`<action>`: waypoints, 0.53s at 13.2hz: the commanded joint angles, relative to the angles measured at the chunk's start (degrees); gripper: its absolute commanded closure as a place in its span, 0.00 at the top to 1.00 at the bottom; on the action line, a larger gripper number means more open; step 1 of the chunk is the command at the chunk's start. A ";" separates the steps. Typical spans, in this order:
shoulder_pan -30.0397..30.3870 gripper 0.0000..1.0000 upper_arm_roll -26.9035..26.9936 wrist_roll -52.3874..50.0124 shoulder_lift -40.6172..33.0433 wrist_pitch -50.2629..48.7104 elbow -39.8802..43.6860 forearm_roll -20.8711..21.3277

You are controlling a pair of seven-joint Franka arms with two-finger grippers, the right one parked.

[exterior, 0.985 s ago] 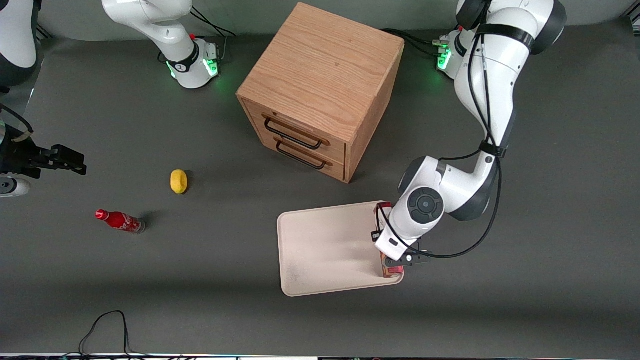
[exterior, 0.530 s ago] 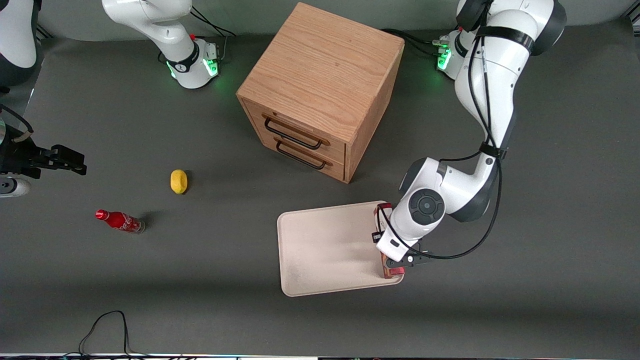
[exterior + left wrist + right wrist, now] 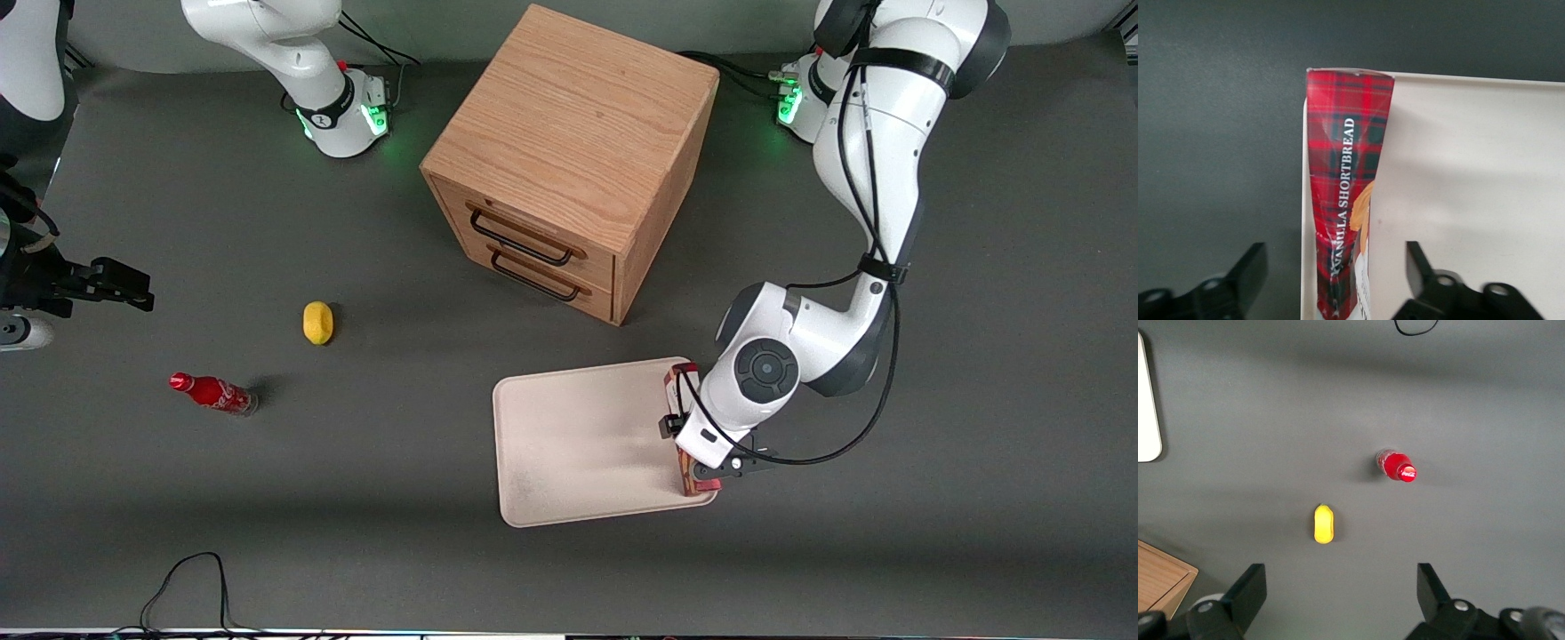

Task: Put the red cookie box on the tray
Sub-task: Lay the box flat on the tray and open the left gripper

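Dark grey table (image 3: pixel 978 400); open end effector (image 3: pixel 1335 280) straddles red cookie box (image 3: pixel 1345 180) on tray (image 3: pixel 578 444)

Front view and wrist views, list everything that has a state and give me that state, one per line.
red cookie box: on its narrow side along the tray's rim
tray: flat, holds only the box
gripper: open, astride the box
cabinet drawers: both shut
soda bottle: capped
lemon: on the table

Red cookie box (image 3: pixel 1345 200) reads "VANILLA SHORTBREAD"; soda bottle's (image 3: pixel 213 393) script seems illegible.
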 commanded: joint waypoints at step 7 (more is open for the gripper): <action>5.34 1.00 0.03 8.22 -32.96 -10.13 -25.67 -0.41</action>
